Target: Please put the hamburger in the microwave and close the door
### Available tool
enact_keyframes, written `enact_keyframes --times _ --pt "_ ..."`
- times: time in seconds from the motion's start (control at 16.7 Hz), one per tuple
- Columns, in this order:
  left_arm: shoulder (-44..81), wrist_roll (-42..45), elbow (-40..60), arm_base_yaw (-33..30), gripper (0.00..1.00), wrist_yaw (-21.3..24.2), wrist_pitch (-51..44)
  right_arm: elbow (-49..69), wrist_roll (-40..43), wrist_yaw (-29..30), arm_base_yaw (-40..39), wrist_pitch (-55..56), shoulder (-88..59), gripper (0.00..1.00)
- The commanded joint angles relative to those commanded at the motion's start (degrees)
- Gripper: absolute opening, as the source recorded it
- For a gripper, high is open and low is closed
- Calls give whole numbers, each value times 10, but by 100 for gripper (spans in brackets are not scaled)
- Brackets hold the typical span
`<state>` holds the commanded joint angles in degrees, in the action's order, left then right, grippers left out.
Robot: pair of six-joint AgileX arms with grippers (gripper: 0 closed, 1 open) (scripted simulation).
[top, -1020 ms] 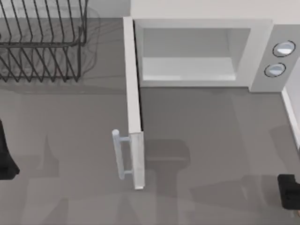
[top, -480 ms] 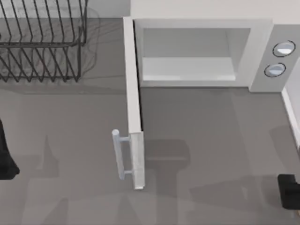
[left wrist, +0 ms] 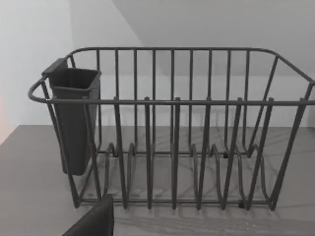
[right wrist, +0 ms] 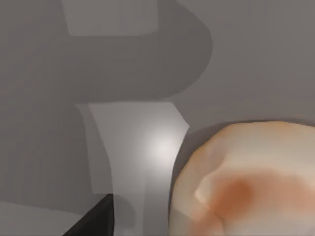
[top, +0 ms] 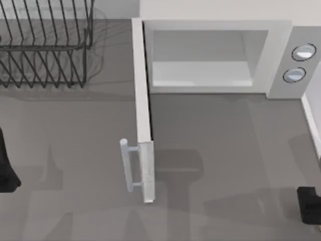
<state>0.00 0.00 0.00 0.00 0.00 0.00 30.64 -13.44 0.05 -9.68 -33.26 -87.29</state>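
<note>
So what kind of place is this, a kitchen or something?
Most likely a kitchen counter, in a rendered simulation. A white microwave stands at the back with its door swung open, a black wire dish rack sits beside it, and a hamburger lies on the grey table.

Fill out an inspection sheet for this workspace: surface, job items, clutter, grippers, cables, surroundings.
Surface: grey table, bare in front of the microwave.
Microwave: white, at the back, cavity holds nothing; two knobs on its right panel.
Door: swung fully open, edge-on toward the front, handle on its left face.
Hamburger: close under the right wrist camera, resting on the table.
Clutter: black wire rack at back left, with a dark cup hung on one end.
Grippers: left arm at the left edge, right arm at the lower right edge; fingers cannot be judged.
Cables: nothing seen.
Surroundings: pale wall behind the rack.
</note>
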Motion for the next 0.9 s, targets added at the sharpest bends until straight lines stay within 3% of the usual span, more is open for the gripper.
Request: enact_keyframes --times 0.18,0.24,0.48,0.9 --pt "0 0 0 0 100 0 0 0 0 0 0 0 0 0" --pt "0 0 0 0 100 0 0 26 -1 4 -1 -53 44 0" --pt "0 0 0 0 100 0 0 57 -1 4 -1 -96 57 0" --pt "0 0 0 0 100 0 0 178 2 4 2 -302 130 0"
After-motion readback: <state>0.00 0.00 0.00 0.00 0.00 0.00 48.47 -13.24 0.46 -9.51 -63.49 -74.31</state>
